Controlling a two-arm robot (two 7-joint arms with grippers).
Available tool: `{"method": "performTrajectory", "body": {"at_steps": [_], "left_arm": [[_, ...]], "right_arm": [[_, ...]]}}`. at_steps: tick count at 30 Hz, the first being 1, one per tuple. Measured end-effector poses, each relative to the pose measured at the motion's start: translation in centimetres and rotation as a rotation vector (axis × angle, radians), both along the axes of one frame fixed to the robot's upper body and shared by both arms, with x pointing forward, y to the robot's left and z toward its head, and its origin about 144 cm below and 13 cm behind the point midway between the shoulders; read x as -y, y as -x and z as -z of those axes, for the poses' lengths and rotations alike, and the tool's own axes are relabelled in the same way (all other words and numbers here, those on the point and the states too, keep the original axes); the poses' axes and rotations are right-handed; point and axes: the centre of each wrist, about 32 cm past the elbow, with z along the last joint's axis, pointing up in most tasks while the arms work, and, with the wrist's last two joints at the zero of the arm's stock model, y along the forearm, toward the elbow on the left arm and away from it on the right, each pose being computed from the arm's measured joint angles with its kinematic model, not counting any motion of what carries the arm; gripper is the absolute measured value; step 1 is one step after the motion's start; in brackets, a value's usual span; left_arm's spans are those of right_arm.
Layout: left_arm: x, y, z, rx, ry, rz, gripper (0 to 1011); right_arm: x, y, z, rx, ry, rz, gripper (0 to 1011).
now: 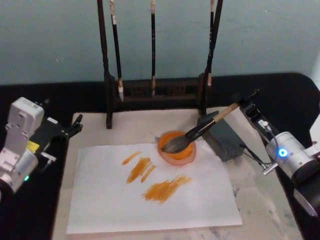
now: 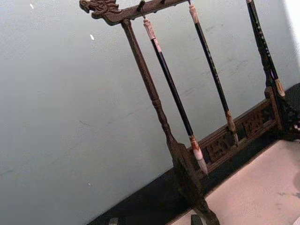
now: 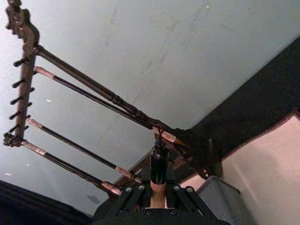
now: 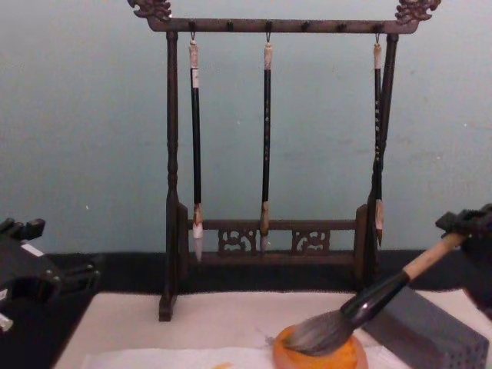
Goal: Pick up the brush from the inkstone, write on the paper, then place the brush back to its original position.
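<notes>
The brush point(image 1: 200, 131) lies slanted, its grey-black tuft resting in the round orange inkstone point(image 1: 172, 159) and its tan shaft rising to the right over a grey block. My right gripper point(image 1: 243, 103) is shut on the brush's upper end; in the right wrist view the shaft and black cap point(image 3: 158, 164) stand between its fingers. The chest view shows the tuft point(image 4: 319, 334) down in the inkstone point(image 4: 342, 358). The white paper point(image 1: 110, 200) lies in front of the inkstone and carries several orange strokes. My left gripper point(image 1: 75, 126) is parked open at the table's left edge.
A dark wooden rack point(image 1: 155, 90) with three slim hanging brushes stands behind the paper. The grey block with small holes point(image 1: 222, 137) sits right of the inkstone. A cream mat point(image 1: 260, 200) lies under everything, on a black table.
</notes>
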Motion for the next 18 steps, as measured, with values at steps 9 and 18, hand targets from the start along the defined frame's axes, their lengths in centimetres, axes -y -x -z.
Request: {"method": "performTrajectory", "body": {"at_steps": [9, 18], "left_arm": [[0.0, 0.0, 0.0, 0.000, 0.000, 0.000, 1001], [0.0, 0.0, 0.0, 0.000, 0.000, 0.000, 1001]], "right_arm": [[-0.2, -1.1, 0.4, -0.020, 0.024, 0.005, 176], [0.0, -2.0, 0.7, -0.034, 0.035, 0.021, 175]]}}
